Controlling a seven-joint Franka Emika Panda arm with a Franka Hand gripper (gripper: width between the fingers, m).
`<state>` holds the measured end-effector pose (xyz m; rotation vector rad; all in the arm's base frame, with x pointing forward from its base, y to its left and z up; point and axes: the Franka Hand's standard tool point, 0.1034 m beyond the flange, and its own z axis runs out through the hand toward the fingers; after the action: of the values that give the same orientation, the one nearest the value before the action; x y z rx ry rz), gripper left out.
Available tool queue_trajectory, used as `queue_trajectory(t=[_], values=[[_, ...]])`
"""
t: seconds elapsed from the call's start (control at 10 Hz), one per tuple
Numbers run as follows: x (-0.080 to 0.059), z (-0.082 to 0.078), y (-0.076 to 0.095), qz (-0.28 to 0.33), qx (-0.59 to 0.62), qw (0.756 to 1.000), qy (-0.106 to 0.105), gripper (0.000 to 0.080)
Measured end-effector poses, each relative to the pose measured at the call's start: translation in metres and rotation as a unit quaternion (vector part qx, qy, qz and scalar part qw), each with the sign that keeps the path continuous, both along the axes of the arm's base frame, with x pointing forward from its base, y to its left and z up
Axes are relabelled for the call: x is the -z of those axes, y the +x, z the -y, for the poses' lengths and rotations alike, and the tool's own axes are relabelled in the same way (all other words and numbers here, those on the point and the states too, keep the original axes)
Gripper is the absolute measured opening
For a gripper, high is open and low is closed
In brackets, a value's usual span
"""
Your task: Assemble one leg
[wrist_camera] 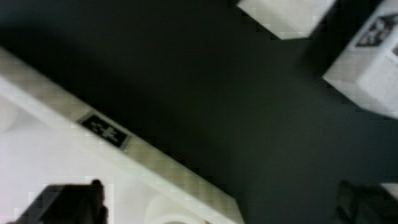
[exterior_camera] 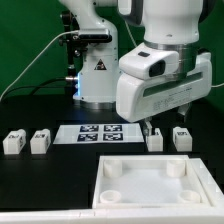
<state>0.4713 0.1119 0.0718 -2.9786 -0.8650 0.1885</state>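
Note:
Four small white legs stand on the black table. Two are at the exterior view's left (exterior_camera: 13,143) (exterior_camera: 40,141) and two at its right (exterior_camera: 154,140) (exterior_camera: 182,137). My gripper (exterior_camera: 166,120) hangs just in front of the right pair, open and empty. In the wrist view its dark fingertips (wrist_camera: 63,205) stand far apart with nothing held between them; the gripper (wrist_camera: 217,207) is over the tray's edge. One tagged leg (wrist_camera: 365,58) and part of another (wrist_camera: 285,14) show beyond it. The large white tray (exterior_camera: 150,185) with round corner sockets lies in front.
The marker board (exterior_camera: 100,132) lies flat behind the tray, between the two pairs of legs. The robot's base (exterior_camera: 97,75) stands at the back. The tray's rim with a small tag (wrist_camera: 102,128) fills one side of the wrist view.

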Motion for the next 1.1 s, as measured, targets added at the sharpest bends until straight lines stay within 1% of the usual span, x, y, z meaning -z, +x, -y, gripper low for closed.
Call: queue_trajectory(t=[0.1, 0.2, 0.3, 0.4, 0.5, 0.6, 0.7, 0.8, 0.9, 1.0, 1.1], values=[[0.001, -0.006, -0.003, -0.003, 0.101, 0.995, -0.008, 0.0649], [0.004, -0.026, -0.017, -0.007, 0.239, 0.971, -0.015, 0.0649], [0.007, -0.048, -0.026, -0.005, 0.313, 0.949, -0.020, 0.0649], [0.016, -0.070, -0.033, 0.004, 0.375, 0.927, -0.005, 0.0649], [0.019, -0.067, -0.043, -0.023, 0.338, 0.941, -0.017, 0.0649], [0.016, -0.066, -0.035, -0.018, 0.343, 0.939, -0.013, 0.0649], [0.018, -0.064, -0.044, -0.057, 0.334, 0.940, -0.031, 0.0649], [0.023, -0.076, -0.048, -0.109, 0.333, 0.935, -0.061, 0.0649], [0.026, -0.088, -0.049, -0.161, 0.316, 0.931, -0.088, 0.0649], [0.027, -0.086, -0.054, -0.222, 0.282, 0.927, -0.113, 0.0649], [0.029, -0.076, -0.053, -0.266, 0.264, 0.918, -0.126, 0.0649]])
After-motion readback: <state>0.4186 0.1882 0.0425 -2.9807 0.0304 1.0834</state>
